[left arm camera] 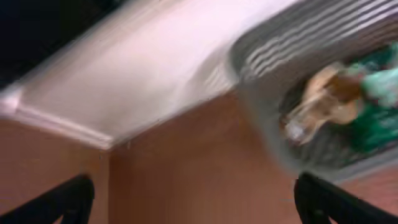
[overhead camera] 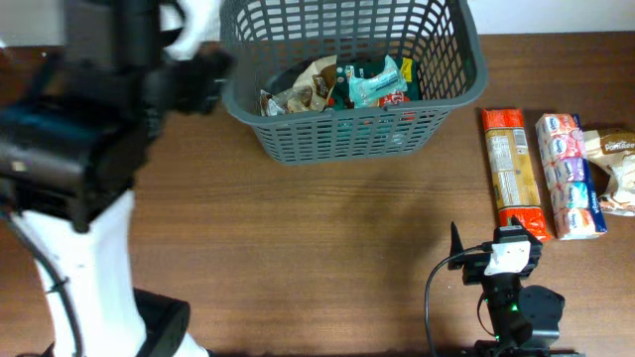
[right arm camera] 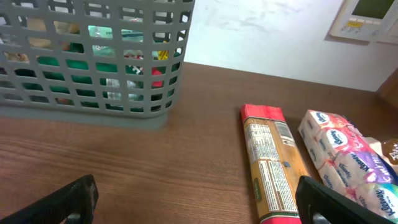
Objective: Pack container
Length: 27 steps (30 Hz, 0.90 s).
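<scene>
The dark grey lattice basket (overhead camera: 347,134) stands at the table's far middle. It holds a brown snack packet (overhead camera: 303,91), a teal packet (overhead camera: 372,84) and something red. My left gripper (overhead camera: 193,79) hangs open and empty just left of the basket's rim. The left wrist view is blurred, with the gripper's fingers (left arm camera: 196,202) wide apart and the basket (left arm camera: 273,68) at the right. My right gripper (overhead camera: 491,243) is open and empty low over the table's front right. In the right wrist view its fingers (right arm camera: 199,202) are spread, with the basket (right arm camera: 93,87) far left.
A long orange-and-red packet (overhead camera: 514,174) lies right of the basket, also in the right wrist view (right arm camera: 273,162). Beside it lie a pack of tissues (overhead camera: 569,177) (right arm camera: 342,155) and a brown-and-white packet (overhead camera: 615,164) at the table's right edge.
</scene>
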Tool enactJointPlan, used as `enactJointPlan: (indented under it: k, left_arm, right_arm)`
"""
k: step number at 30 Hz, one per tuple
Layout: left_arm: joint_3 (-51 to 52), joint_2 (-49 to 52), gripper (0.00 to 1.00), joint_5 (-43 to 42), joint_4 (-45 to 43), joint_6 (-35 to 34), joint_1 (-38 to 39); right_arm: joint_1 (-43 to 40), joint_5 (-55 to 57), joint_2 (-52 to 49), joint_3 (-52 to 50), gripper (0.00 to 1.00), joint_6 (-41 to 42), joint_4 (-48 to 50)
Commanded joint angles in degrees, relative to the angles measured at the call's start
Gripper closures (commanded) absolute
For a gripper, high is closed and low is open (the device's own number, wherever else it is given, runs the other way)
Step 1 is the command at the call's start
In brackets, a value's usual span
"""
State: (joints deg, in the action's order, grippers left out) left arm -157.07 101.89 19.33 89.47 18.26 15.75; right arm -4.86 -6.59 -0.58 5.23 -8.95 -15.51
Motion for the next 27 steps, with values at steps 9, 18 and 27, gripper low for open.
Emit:
enactJointPlan:
  k: [9,18,27]
  left_arm:
    - [1.2,2.1,0.01,-10.8,4.3,-8.6,-25.0]
    - [1.2,2.1,0.01,-10.8,4.5,-8.6,-25.0]
    - [1.2,2.1,0.01,-10.8,4.5,-8.6,-25.0]
  right_arm:
    - [0.4,-0.3,0.3,-0.4,0.01,0.7,-0.1]
    - [0.4,-0.3,0.3,-0.4,0.01,0.7,-0.1]
    - [0.4,-5.6,0.3,-0.3,0.01,2.7,0.1]
